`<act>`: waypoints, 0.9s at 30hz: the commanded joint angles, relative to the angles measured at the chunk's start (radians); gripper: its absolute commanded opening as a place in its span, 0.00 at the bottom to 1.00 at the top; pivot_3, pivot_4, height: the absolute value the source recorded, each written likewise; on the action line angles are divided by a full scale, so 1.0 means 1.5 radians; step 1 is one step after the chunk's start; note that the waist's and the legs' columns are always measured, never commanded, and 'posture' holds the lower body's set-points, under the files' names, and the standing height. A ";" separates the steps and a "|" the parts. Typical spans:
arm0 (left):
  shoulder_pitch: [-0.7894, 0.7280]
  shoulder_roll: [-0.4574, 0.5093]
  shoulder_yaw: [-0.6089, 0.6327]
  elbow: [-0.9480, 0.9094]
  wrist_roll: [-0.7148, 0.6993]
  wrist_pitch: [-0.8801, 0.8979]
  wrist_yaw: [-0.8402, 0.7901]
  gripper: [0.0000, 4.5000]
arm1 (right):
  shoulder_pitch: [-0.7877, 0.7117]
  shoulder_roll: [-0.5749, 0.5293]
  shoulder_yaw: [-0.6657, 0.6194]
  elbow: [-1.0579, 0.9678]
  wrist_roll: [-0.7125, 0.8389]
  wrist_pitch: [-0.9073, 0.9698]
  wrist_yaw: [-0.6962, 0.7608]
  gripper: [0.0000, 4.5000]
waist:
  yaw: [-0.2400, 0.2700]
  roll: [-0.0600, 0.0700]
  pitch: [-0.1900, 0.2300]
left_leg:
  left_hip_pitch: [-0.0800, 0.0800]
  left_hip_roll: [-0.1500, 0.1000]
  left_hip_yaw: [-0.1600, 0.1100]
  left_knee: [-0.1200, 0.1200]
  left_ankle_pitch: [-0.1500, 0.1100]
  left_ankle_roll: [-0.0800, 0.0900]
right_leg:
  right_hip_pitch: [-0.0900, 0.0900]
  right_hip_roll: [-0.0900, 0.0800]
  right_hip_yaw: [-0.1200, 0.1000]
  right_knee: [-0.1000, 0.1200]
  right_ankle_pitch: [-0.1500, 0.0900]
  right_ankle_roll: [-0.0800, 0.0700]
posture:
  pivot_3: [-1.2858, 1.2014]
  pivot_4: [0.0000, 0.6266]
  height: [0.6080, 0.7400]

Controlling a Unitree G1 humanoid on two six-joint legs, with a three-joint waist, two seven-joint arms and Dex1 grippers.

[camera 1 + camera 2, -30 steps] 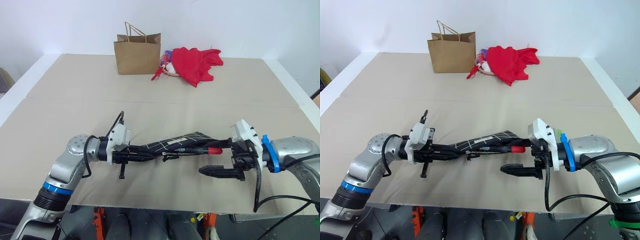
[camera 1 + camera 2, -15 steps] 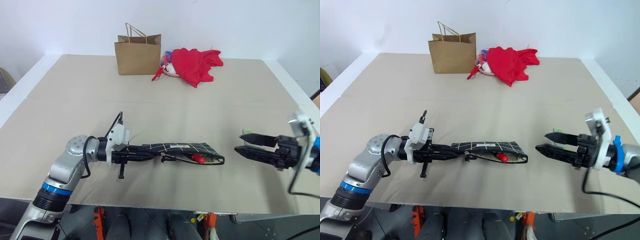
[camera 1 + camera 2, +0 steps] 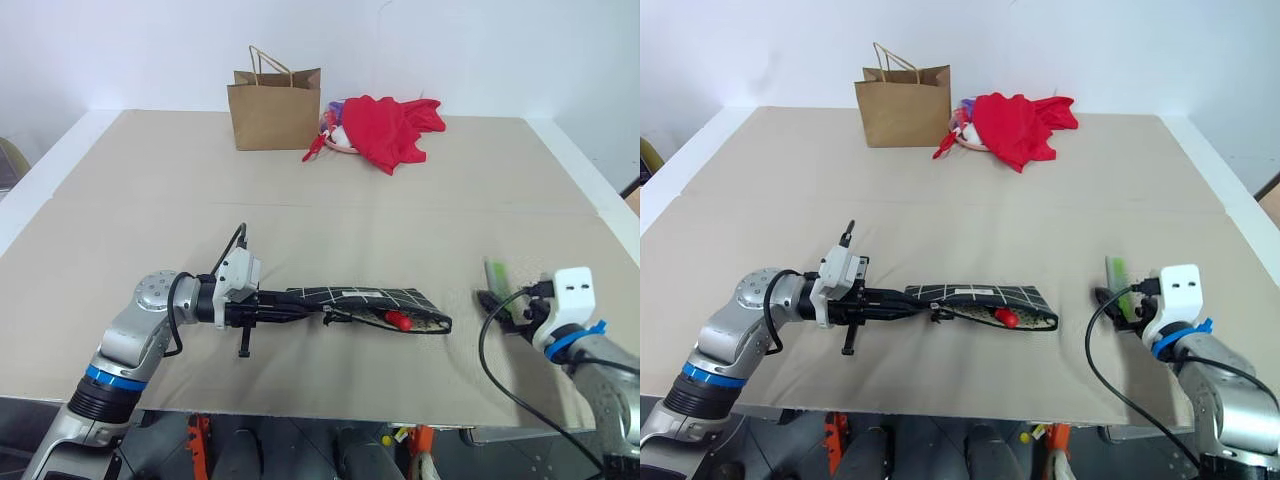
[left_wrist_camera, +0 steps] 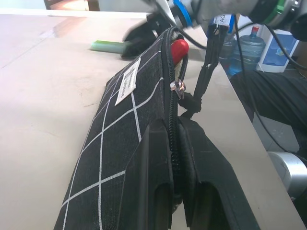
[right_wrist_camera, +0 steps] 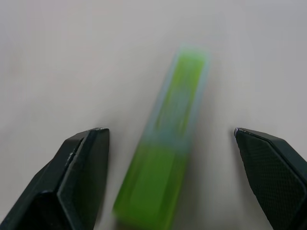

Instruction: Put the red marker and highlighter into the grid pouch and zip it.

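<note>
Head view: my left gripper (image 3: 268, 308) is clenched on one end of the pouch (image 3: 380, 304), whose far end gapes with the marker (image 3: 398, 320) poking out, while the highlighter (image 3: 495, 277) lies well off beside my right gripper (image 3: 497, 301), plainly the nearer arm. Left wrist view: fingers (image 4: 153, 191) pinch the zipper seam. Right wrist view: jaws released wide, the highlighter straddled between them, its long axis running roughly away along the fingers (image 5: 81, 177).

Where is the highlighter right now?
The highlighter lies on the table at the robot's right, clear of the grid pouch. In the right wrist view it sits between the open fingers of the right gripper, untouched.
</note>
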 commanded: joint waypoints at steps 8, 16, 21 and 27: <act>-0.007 -0.008 0.006 -0.015 0.001 -0.010 0.012 0.00 | -0.007 0.018 0.027 -0.007 -0.021 0.039 -0.037 0.33 | -0.001 -0.003 -0.002 | 0.002 0.000 0.000 0.001 0.001 -0.001 | 0.003 0.000 0.000 0.000 0.000 -0.002 | 0.52 0.24 1.00; -0.006 -0.001 0.000 -0.010 0.008 -0.013 0.000 0.00 | -0.112 -0.079 0.027 -0.028 0.079 -0.070 0.211 0.24 | -0.006 0.000 0.000 | 0.002 0.000 0.001 0.001 0.001 -0.001 | 0.002 0.000 0.001 0.000 0.001 0.000 | 0.52 0.24 1.00; -0.011 -0.004 -0.004 -0.004 0.013 -0.016 -0.009 0.00 | -0.219 -0.187 0.016 -0.030 0.219 -0.035 0.415 0.24 | -0.003 0.001 0.001 | 0.002 0.000 0.000 0.000 0.001 -0.001 | 0.002 0.000 0.000 0.000 0.000 0.000 | 0.52 0.24 1.00; -0.016 -0.008 -0.006 -0.001 0.014 -0.016 -0.011 0.00 | -0.210 -0.347 0.073 -0.184 0.387 0.130 0.561 0.24 | 0.003 0.000 0.000 | 0.000 0.000 0.000 -0.001 -0.001 0.002 | 0.002 -0.001 -0.002 -0.001 -0.002 -0.001 | 0.52 0.24 1.00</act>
